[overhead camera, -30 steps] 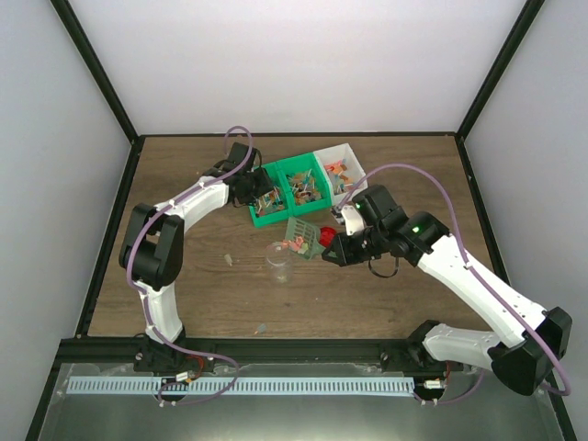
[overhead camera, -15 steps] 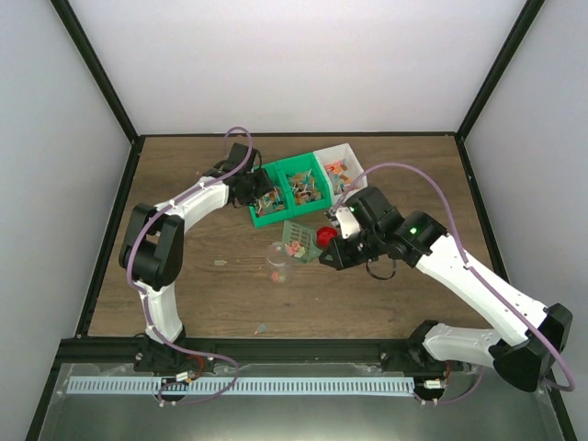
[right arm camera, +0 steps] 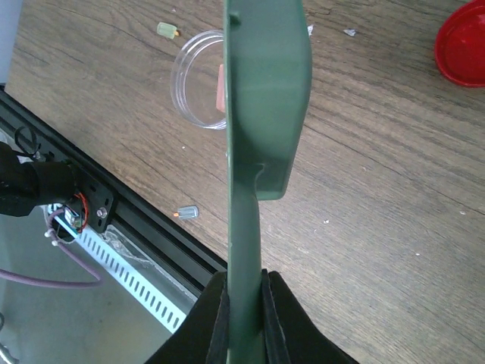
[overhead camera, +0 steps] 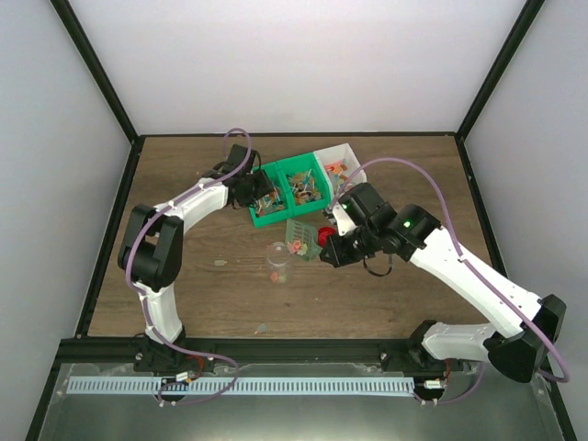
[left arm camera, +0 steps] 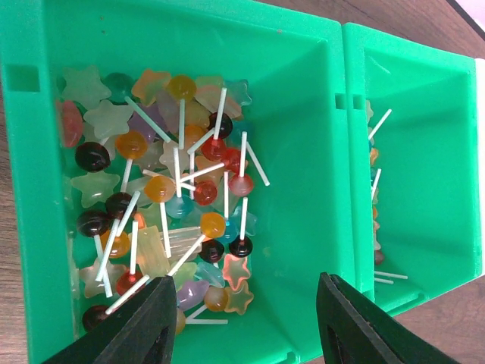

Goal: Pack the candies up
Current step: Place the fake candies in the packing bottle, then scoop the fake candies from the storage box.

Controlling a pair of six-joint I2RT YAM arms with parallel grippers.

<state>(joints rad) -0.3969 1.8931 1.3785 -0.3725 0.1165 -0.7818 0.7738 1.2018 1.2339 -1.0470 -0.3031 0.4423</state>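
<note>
The left end effector (left arm camera: pixel 242 322) hangs over the leftmost green bin (left arm camera: pixel 318 152), fingers apart and gripping nothing. The bin below it holds a heap of candies (left arm camera: pixel 178 189), round lollipops on white sticks among star-shaped pieces. This arm has no part in the pour and looks best kept where it is, well away from the jar. A stray candy (overhead camera: pixel 220 263) lies on the table (overhead camera: pixel 184 294) to the left of the jar.

In the middle the clear jar (overhead camera: pixel 278 260) stands upright and uncapped. The green slotted scoop (overhead camera: pixel 299 235) is held above the table at the jar's right side, with a few candies near its front lip. Seen edge-on from the right wrist, the lip overlaps the jar's rim, though whether it is truly over the mouth I cannot tell.

The right end effector (right arm camera: pixel 244 303) is clamped on the scoop's handle. The red lid (overhead camera: pixel 326 237) lies on the table just beside the scoop.

The jar mouth looks narrower than the scoop. The pour should therefore go best with one corner of the lip centred over the opening before tilting. A slow roll would let pieces slide singly. The lip should not touch the light jar, which could tip.
</note>
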